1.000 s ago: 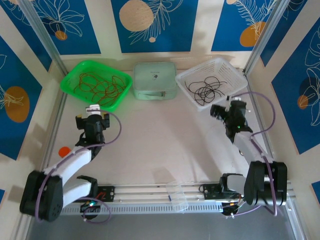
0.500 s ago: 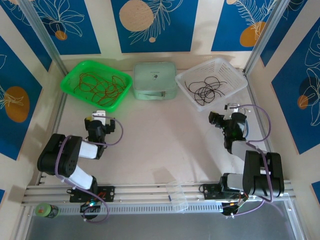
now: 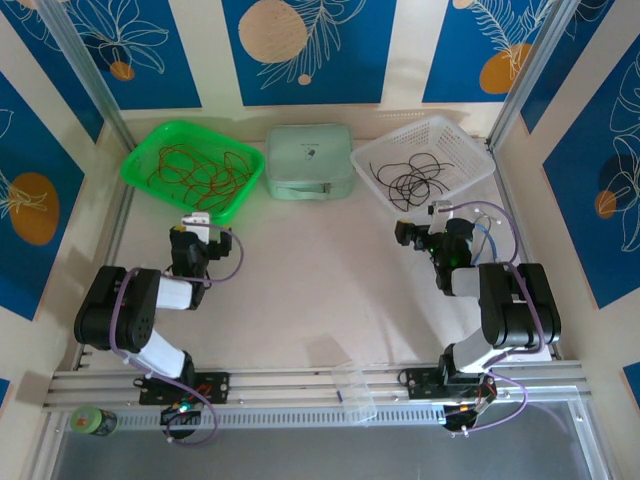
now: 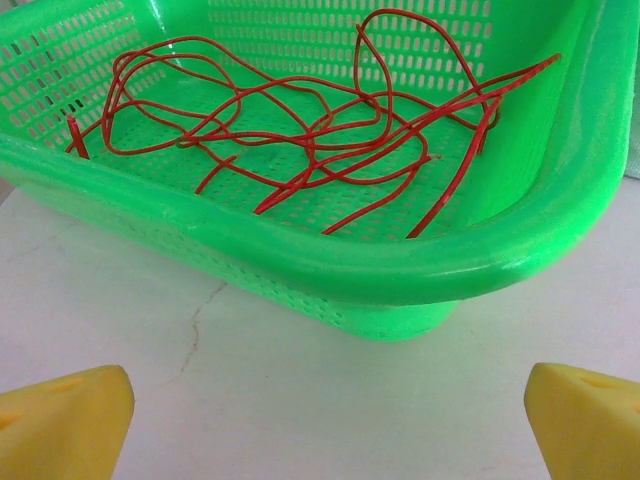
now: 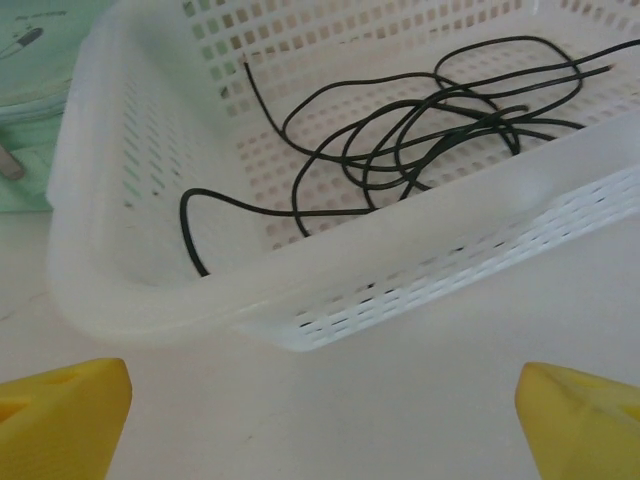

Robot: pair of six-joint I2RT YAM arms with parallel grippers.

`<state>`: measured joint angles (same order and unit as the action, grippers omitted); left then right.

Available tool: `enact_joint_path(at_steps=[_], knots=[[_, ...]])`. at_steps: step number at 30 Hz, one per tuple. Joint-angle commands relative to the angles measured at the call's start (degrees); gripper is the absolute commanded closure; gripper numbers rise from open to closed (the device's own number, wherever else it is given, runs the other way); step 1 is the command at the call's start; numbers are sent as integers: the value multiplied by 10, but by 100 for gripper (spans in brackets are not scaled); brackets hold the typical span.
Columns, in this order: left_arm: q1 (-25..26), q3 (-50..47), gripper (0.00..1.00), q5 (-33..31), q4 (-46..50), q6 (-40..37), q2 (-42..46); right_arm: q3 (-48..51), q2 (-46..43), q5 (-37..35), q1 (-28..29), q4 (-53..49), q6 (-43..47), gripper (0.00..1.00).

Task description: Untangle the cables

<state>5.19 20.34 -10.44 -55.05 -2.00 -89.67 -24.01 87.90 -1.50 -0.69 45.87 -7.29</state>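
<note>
The table (image 3: 320, 290) carried everything, and your two arms sat low on it, each facing its own bin. Straight ahead of your left pincer (image 4: 325, 425) stood the green basket (image 4: 300, 255), its near rim just beyond the fingertips. Straight ahead of your right pincer (image 5: 320, 425) stood the white basket (image 5: 400, 250), just as close. The mint case (image 3: 309, 162) lay between the two baskets, ahead and to the right of the left pincer and ahead and to the left of the right one.

The red cables (image 4: 300, 150) lay inside the green basket, past its rim from the left pincer, in loose loops crossing one another. The black cables (image 5: 420, 130) lay likewise in the white basket, with one end curling toward the near wall. By colour they looked sorted, which I take to be why each bin sat before its own arm.

Both pincers were spread wide and gripped nothing. Their yellow pads (image 4: 60, 425) sat at the far edges of each wrist view, touching no wire. I judged that pose suited looking into the baskets rather than working in them.
</note>
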Motion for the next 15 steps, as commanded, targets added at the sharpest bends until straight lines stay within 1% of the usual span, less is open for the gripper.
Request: enact_joint_path(at_steps=[1,15], knots=[[-4,5,0,15,-2,2,-1,-1,-7,-18,6,-2,19,1],[-5,7,0,20,1,2,-1,-2,-8,-11,3,-3,17,1]])
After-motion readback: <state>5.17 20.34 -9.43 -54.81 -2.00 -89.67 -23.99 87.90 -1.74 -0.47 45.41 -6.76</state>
